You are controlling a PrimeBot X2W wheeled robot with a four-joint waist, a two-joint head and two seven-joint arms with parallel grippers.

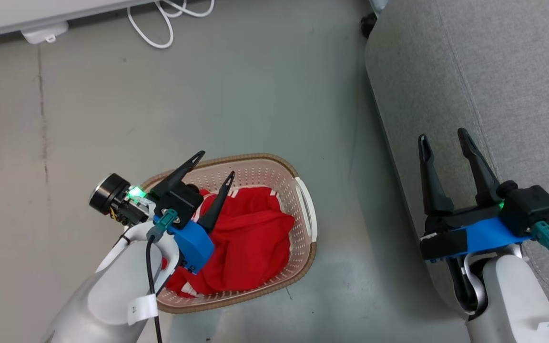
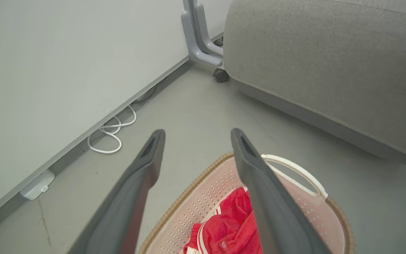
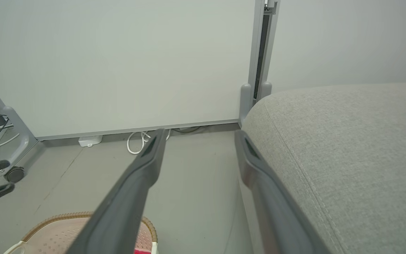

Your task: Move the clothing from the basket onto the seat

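Observation:
The red clothing [image 1: 250, 243] with white trim lies bunched inside the cream basket [image 1: 298, 257] on the floor. My left gripper [image 1: 217, 164] hovers open above the basket's left half, its fingers empty and clear of the fabric. In the left wrist view the clothing [image 2: 229, 229] and the basket [image 2: 203, 197] lie below the open left gripper [image 2: 197, 135]. The grey seat [image 1: 493, 71] fills the right side. Over its near edge my right gripper [image 1: 441, 136] stands open and empty. The right wrist view shows the seat [image 3: 347, 151] beside the right gripper [image 3: 199, 135] and the basket [image 3: 58, 233] low down.
A white cable [image 1: 160, 24] coils on the floor by the wall panel at the back. A grey frame leg with a caster [image 2: 220, 74] stands beside the seat's far corner. Bare grey floor [image 1: 255, 95] lies between basket and seat.

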